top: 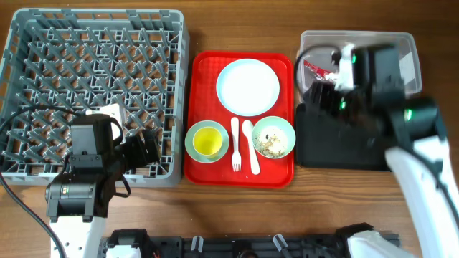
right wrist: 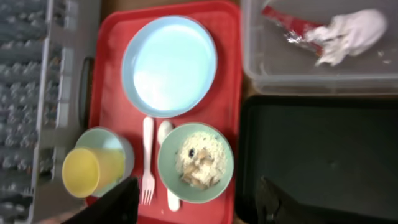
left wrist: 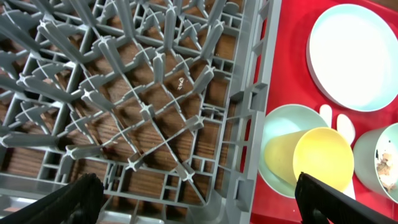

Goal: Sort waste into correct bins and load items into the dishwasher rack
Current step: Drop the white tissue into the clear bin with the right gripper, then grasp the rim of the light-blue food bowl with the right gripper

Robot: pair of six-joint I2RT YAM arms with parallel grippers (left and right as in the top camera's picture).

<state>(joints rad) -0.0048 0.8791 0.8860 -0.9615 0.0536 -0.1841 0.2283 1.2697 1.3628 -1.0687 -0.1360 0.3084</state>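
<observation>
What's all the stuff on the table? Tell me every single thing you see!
dishwasher rack: 1, grey, left part of the table
red tray: 1, red, middle, beside the rack
plate: 1, white, far end of the red tray
bowls: 2, pale green, near end of the red tray
cup: 1, yellow, in the bowl nearer the rack
fork: 1, white, between the bowls
spoon: 1, white, beside the fork
crumbs: a small heap, whitish, in the other bowl
clear tub: 1, see-through, far right
wrapper: 1, red, in the clear tub
tissue: 1, white, in the clear tub
black tray: 1, black, in front of the tub
table: 1, brown wood
left arm: over the rack's near corner, jaws open
right arm: over the tub and black tray, jaws open
</observation>
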